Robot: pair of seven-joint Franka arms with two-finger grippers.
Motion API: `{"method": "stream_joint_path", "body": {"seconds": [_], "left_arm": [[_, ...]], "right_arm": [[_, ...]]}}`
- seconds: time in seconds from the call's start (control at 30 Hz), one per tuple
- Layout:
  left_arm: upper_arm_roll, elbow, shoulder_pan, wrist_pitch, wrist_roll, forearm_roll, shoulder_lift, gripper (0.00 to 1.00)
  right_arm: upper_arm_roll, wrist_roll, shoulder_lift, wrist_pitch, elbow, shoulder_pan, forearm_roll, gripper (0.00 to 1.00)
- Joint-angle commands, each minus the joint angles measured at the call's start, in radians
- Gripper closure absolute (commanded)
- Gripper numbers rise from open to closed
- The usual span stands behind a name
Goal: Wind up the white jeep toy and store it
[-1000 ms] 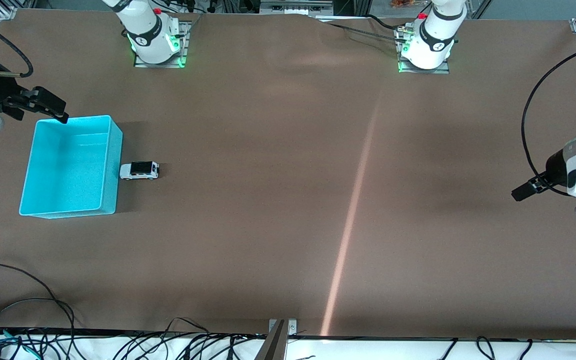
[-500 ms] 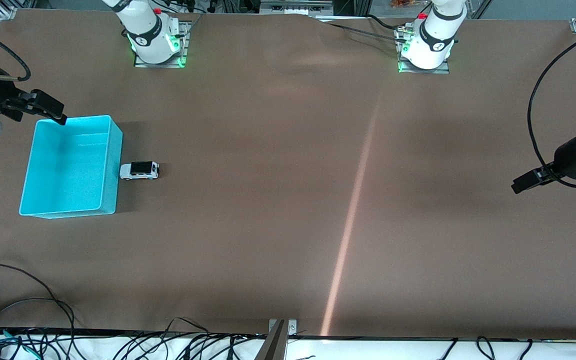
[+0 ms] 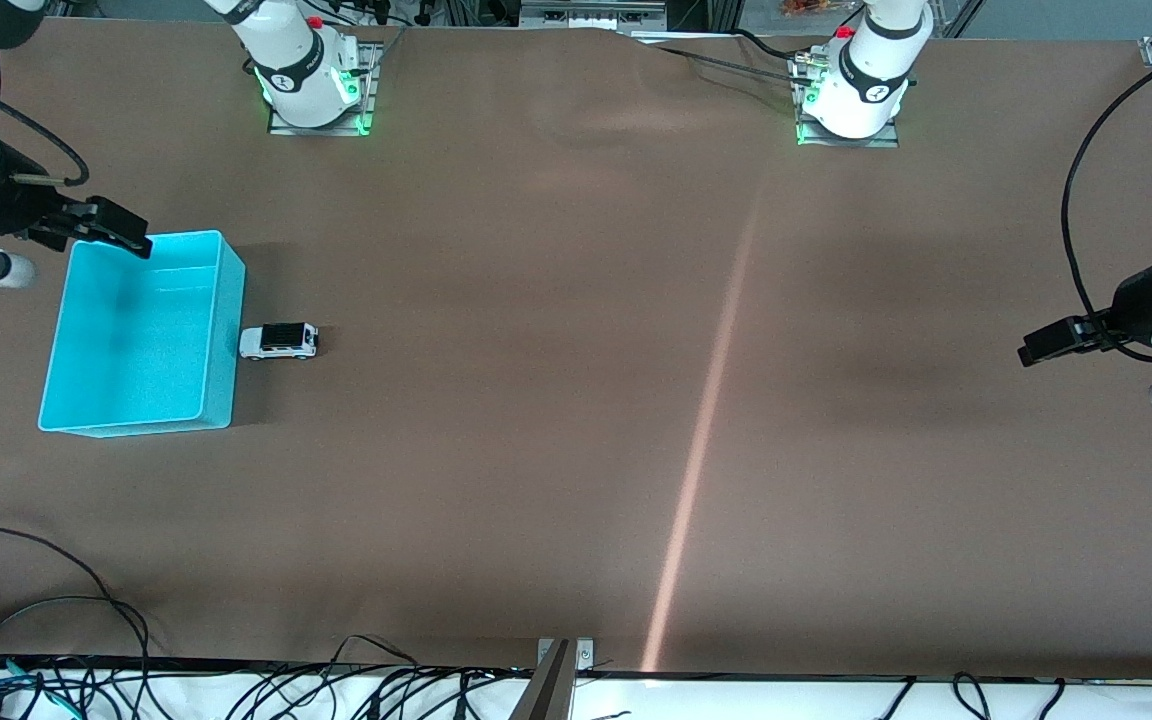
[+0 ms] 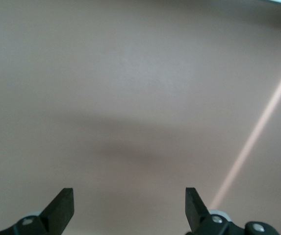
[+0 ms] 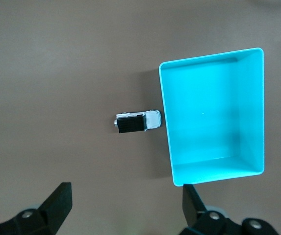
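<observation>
White jeep toy [image 3: 279,341] sits on the table [image 3: 576,400], touching or just beside the cyan bin [image 3: 221,330] wall, on the side toward the left arm's end. Untouched; looks like pre-grasp. Right gripper [image 3: 116,228] hangs over the bin's corner, jaws wide, empty. Left gripper [image 3: 1056,340] waits over bare table, wide open, empty. Next: right gripper descends on the jeep, straddling its sides.

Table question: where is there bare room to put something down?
Nearly everywhere. The brown table lies bare from the jeep to the left gripper, open over its end. The only crowded spot: the jeep against the cyan bin, the open right gripper over the bin's corner.
</observation>
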Motion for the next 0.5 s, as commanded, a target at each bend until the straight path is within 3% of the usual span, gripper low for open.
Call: {"method": "stream_joint_path", "body": {"seconds": [0.0, 0.33, 0.47], "left_arm": [[0.158, -0.025, -0.151, -0.040, 0.091, -0.046, -0.076, 0.00], [0.348, -0.156, -0.338, -0.035, 0.099, -0.110, -0.211, 0.00], [0.356, -0.171, -0.355, -0.035, 0.108, -0.110, -0.236, 0.00]], "right_arm": [[0.001, -0.001, -0.041, 0.114, -0.134, -0.009, 0.011, 0.00], [0.001, 0.007, -0.070, 0.272, -0.303, -0.010, 0.012, 0.00], [0.002, 0.005, -0.070, 0.301, -0.354, -0.010, 0.012, 0.00]]}}
